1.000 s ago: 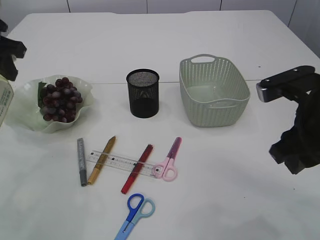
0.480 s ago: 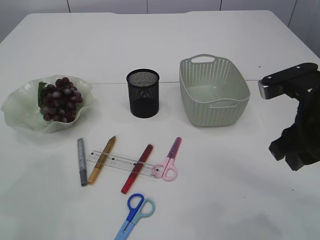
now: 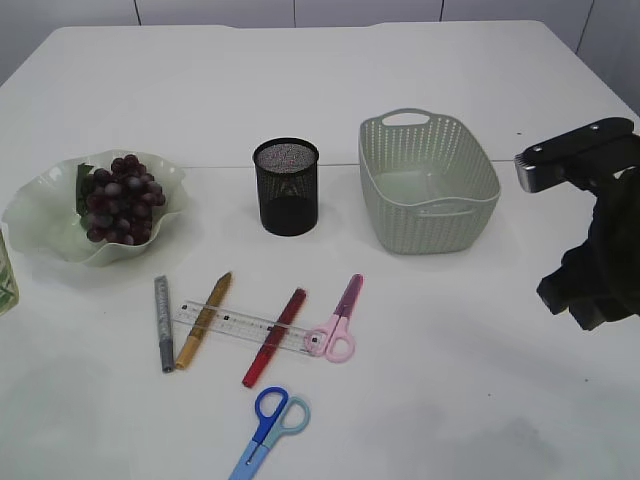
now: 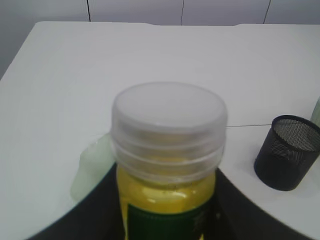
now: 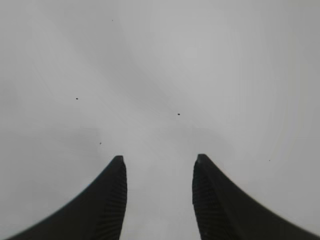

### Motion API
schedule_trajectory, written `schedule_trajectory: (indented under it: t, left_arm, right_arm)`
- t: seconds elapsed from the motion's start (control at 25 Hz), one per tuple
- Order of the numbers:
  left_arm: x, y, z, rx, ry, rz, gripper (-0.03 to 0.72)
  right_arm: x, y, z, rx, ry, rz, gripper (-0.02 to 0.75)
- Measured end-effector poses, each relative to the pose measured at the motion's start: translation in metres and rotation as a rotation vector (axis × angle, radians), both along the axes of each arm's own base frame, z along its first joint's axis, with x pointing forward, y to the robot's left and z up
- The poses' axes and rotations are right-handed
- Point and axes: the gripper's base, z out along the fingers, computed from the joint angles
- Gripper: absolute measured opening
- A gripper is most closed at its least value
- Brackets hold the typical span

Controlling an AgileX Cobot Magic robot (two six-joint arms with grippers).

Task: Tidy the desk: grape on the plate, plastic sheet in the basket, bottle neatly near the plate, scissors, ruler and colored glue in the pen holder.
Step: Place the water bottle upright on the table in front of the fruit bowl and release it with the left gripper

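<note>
While the bottle (image 4: pixel 167 165) is clamped by its body between the left jaws, below the clear cap (image 4: pixel 169 122), it is carried upright above the worktop (image 4: pixel 165 55), with the pen holder (image 4: pixel 287 152) off to their right. A rigid, smooth, liquid-filled container is judged fairly heavy and slippery; a hold on the labelled body is advised. The right jaws (image 5: pixel 159 200) stand spread and empty over bare worktop.
</note>
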Motion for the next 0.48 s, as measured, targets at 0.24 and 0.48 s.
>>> schedule_trajectory:
  t: [0.24, 0.48]
  left_arm:
    - [-0.014, 0.004, -0.022, -0.061, -0.112, -0.01, 0.269]
    - [-0.003, 0.006, -0.032, -0.024, -0.139, -0.001, 0.269]
  right_arm:
    - [0.004, 0.001, 0.001, 0.01, -0.042, 0.012, 0.319]
    - [0.008, 0.002, 0.002, 0.011, -0.088, 0.03, 0.319]
